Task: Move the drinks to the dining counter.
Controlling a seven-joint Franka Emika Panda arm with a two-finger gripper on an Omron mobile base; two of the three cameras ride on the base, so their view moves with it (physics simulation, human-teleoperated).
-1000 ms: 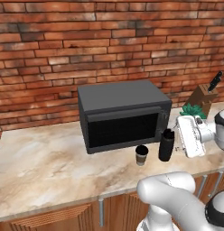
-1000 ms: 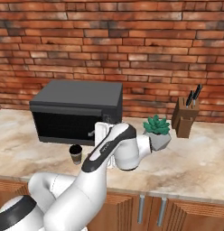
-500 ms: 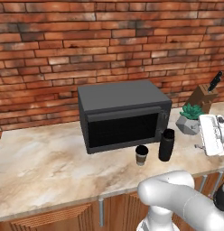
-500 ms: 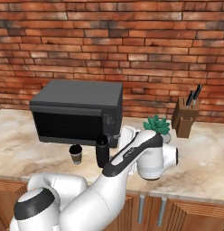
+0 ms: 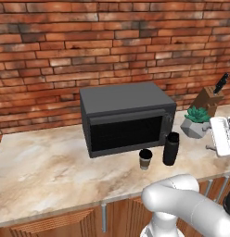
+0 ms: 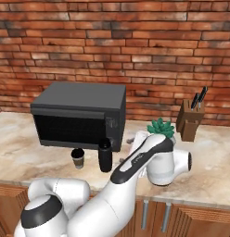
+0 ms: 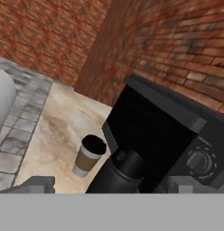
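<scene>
Gripper fingers stood wide open with nothing held between them. In the hand view the two finger tips showed low at the left and at the right, and the black bottle sat between them, just ahead. I could not tell if the tips touched it.

From the right base view, the white arm reached up from the lower left and bent over the marble counter. Its hand hung by the counter's right side, near the plant.

Closest to the front edge stood the two drinks. The coffee cup with its tan sleeve stood upright on the counter, just beside the black bottle, which also stood upright. The cup was to the left of the bottle in both base views, and they were close but apart.

Right behind them sat the black microwave, with its door shut and a round knob on its right side.

Farther to the right was a small green plant in a grey pot. Behind it stood a wooden knife block with dark handles sticking up.

Farthest back was the red brick wall.
</scene>
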